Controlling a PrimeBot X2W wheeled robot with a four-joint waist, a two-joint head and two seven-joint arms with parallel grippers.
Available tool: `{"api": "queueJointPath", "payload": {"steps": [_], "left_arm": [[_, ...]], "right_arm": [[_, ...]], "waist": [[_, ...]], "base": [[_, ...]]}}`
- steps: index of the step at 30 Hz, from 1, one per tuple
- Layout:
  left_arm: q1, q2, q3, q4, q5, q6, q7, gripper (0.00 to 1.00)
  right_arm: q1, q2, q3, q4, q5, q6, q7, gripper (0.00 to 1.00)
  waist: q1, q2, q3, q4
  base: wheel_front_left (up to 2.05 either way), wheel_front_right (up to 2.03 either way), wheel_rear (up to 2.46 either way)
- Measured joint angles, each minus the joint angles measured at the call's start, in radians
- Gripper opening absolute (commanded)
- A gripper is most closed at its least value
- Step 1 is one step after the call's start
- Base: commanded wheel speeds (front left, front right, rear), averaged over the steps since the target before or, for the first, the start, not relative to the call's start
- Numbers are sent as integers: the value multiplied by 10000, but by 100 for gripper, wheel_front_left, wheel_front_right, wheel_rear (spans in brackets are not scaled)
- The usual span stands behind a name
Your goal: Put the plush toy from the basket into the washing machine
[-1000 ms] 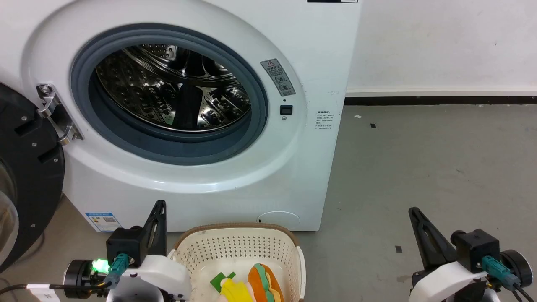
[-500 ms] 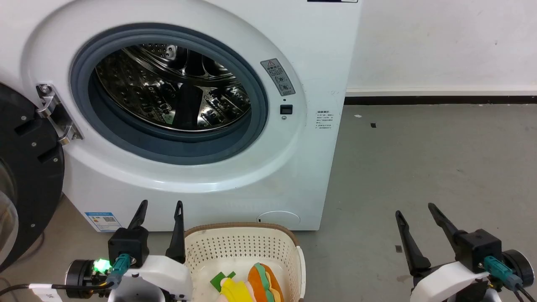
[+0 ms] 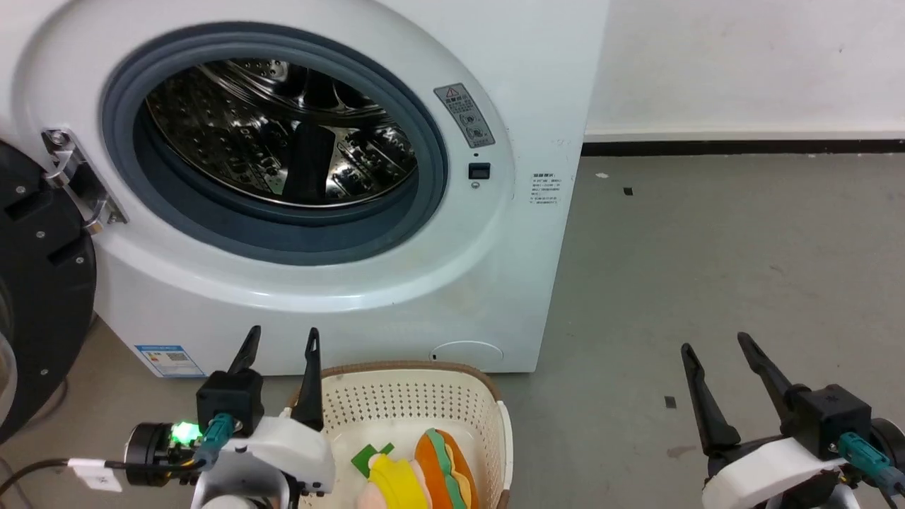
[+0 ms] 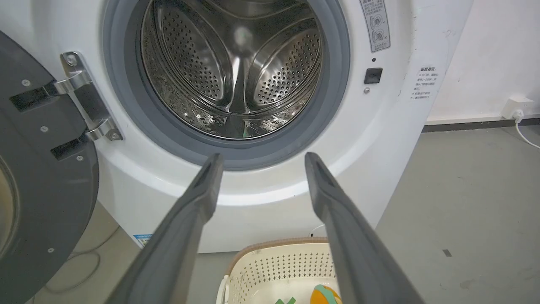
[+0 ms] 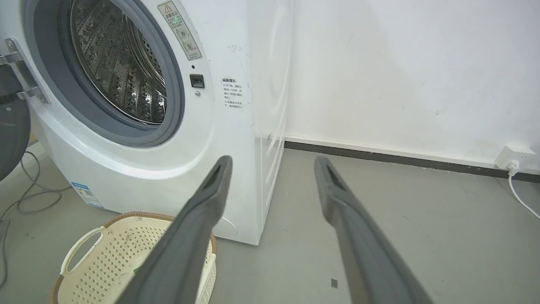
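The plush toy (image 3: 424, 475) lies in the cream basket (image 3: 410, 396) at the bottom middle of the head view, its orange burger part (image 4: 324, 294) beside the yellow figure. Behind the basket stands the white washing machine (image 3: 495, 233), its drum (image 3: 279, 138) empty and its black-rimmed door (image 3: 39, 297) swung open at the left. My left gripper (image 3: 283, 338) is open, just left of the basket's rim and above it, holding nothing. My right gripper (image 3: 714, 345) is open over the floor at the lower right, well apart from the basket.
Grey concrete floor (image 3: 707, 283) stretches to the right of the machine up to a white wall with a dark skirting. A cable lies on the floor under the door (image 5: 25, 198). A wall socket with a white cord (image 5: 512, 158) sits at the far right.
Both grippers went from fingers together to open over the last second. The head camera has tilted down a little, shifting the whole picture up.
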Motion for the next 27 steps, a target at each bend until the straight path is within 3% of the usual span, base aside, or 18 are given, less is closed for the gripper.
{"api": "queueJointPath", "payload": {"steps": [27], "left_arm": [[-2602, 38, -412, 3839, -606, -318, -215, 100]], "right_arm": [[-1022, 2, -265, -546, 729, -2, -591, 100]], "waist": [[1, 0, 2193, -440]], "base": [[0, 0, 0]]}}
